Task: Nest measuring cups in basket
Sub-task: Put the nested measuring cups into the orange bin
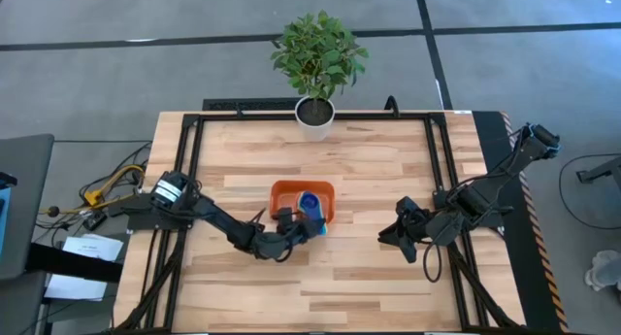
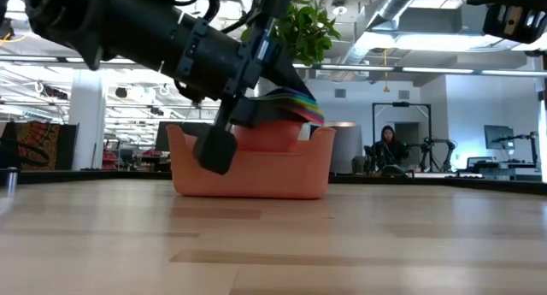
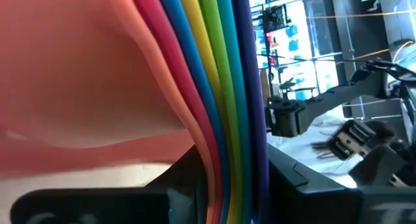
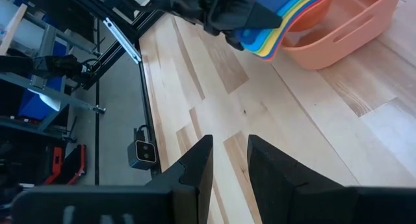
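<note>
While the wooden bench (image 1: 369, 180) lies mostly bare, the orange basket (image 1: 287, 191) sits at its middle. The left hand (image 1: 303, 224), clenched on the handles of the nested measuring cups (image 1: 310, 205), holds the rainbow stack over the basket's near right corner. Next, probably lowering and releasing. The right hand (image 4: 229, 160) waits rightward, slightly parted, empty.

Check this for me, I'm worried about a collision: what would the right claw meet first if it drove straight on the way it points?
Probably only bare table. The right claw aims across open boards; the left claw, holding the stacked measuring cups at the basket, sits beyond, slightly aside.
</note>
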{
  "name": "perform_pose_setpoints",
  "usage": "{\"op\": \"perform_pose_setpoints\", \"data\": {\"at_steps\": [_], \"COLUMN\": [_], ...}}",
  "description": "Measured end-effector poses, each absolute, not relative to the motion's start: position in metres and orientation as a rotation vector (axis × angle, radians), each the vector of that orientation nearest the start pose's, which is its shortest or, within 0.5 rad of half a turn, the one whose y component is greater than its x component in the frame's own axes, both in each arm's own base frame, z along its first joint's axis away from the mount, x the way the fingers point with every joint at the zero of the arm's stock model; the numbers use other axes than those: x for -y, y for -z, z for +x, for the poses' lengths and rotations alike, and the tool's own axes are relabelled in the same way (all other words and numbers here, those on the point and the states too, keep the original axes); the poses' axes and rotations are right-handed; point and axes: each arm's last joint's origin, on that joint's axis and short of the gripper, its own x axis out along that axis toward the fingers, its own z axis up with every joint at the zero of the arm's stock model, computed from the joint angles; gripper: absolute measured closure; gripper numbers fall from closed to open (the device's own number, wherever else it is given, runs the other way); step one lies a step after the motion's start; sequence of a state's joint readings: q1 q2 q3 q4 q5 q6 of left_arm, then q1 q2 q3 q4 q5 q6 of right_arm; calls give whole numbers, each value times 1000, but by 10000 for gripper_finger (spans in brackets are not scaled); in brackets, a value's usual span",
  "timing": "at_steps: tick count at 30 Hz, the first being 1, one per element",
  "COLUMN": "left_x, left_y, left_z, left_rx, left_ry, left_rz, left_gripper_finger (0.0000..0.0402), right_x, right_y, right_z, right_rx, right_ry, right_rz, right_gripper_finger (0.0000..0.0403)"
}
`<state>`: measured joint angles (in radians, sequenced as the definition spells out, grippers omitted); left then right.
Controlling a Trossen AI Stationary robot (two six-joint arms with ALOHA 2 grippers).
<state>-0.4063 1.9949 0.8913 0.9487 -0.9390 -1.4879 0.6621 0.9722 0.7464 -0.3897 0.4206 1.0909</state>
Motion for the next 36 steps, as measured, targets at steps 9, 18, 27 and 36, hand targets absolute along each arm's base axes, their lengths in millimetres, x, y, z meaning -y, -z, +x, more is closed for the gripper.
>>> {"op": "perform_pose_setpoints", "data": {"at_steps": [9,18,27,36], "left_x": [123,122,138,152], "left_y": [-134,-130,-134,-133], "left_z": [356,356,352,346], "left_rx": [266,261,189,161], "left_ry": [-523,-539,-434,-415], "left_rz": [-1431,-1485,-1496,-1536], "left_gripper_finger": [319,269,227,221], "right_x": [-117,-117,-118,-119], "right_y": [-269,-268,-267,-268], "right_z": [161,160,159,158], "right_rx": [-609,-607,-613,-613], "right_ry": [69,83,86,83], "right_rz": [718,712,711,709], "right_gripper_finger": [284,284,284,284]}}
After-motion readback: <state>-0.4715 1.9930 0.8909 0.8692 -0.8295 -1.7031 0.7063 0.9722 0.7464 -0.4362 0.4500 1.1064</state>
